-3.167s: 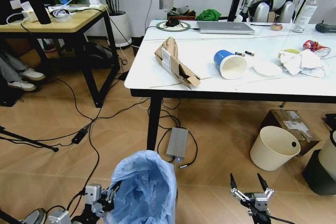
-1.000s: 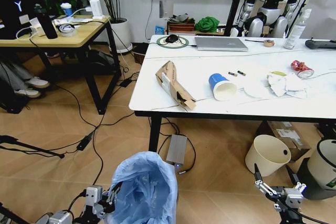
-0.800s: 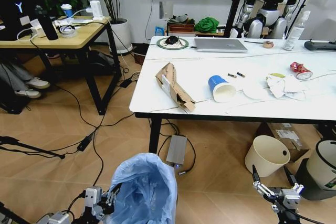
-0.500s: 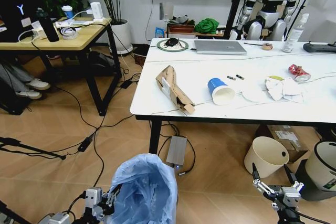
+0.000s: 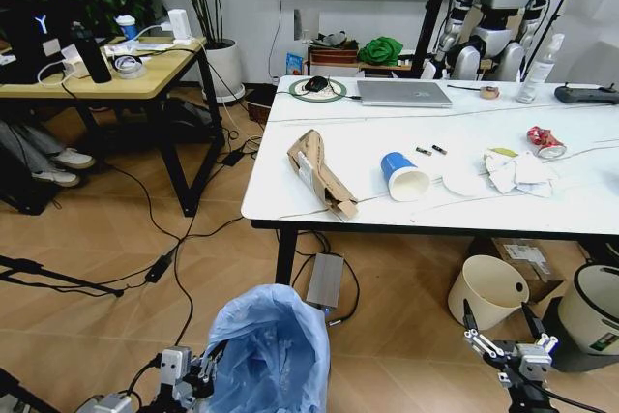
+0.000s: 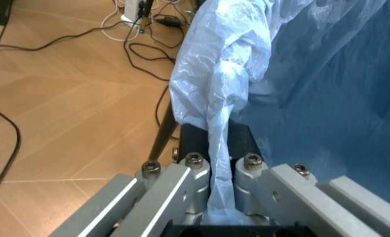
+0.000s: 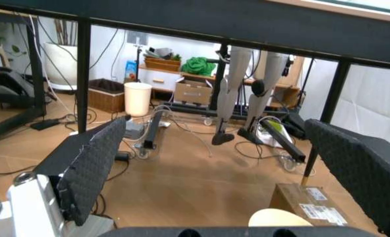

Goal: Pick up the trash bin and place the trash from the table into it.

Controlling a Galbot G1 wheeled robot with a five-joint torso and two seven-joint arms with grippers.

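Trash bin (image 5: 266, 355) carried low at near left, bag rim clamped in left claw (image 6: 222, 197). Right claw (image 5: 505, 343) wide, empty, readied for trash (image 5: 322, 172) on far tabletop (image 5: 580, 205).

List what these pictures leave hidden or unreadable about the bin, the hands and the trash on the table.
- Trash bin: its inside, hidden by the bag's folds; its base, cut off by the head view's lower edge.
- Left hand: fingers clamp the bag's rim; the bin's wall beneath is covered by plastic.
- Right hand: open, holding nothing; its arm is cut off.
- Two small dark scraps on the table: too small to identify.
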